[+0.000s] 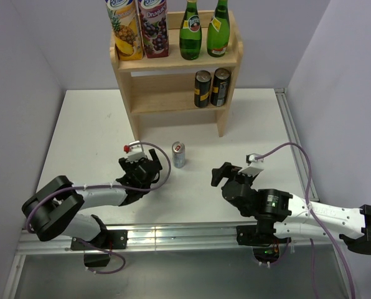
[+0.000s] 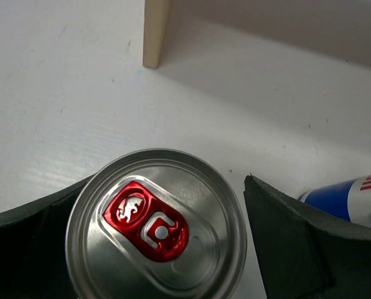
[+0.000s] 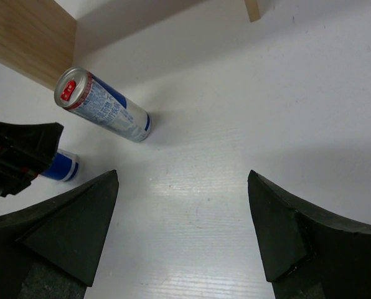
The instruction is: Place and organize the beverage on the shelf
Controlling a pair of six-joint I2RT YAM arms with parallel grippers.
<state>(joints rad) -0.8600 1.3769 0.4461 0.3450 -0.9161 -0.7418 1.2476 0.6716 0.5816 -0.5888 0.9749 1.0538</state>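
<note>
Checking progress for you: the shelf [image 1: 167, 84] stands well ahead of both sets of jaws, at the far side of the table [image 1: 92, 124].

- Top board: two juice cartons [image 1: 124, 31] and two green bottles [image 1: 190, 31].
- Lower board: two dark cans [image 1: 203, 89], pushed to the side nearer the right jaws, with bare board beside them.
- Six drinks stowed, by my count.

Left for you: two slim cans, both off the shelf.

- The first can [image 2: 157, 230] sits top-up between the left jaws.
- Left jaws: spread wide around it. A sliver of table shows beside the can on one side, so I judge it not yet pinched. On the other side I cannot tell whether there is contact.
- The second can [image 1: 178, 154] stands on the table just beside the left jaws, towards the right arm, and ahead of the right jaws.
- Right jaws: spread, nothing between them, well up over bare table.

Judgement: the task is mostly done. You would close on the first can, then carry it to the open part of the lower board. The second can would follow.
</note>
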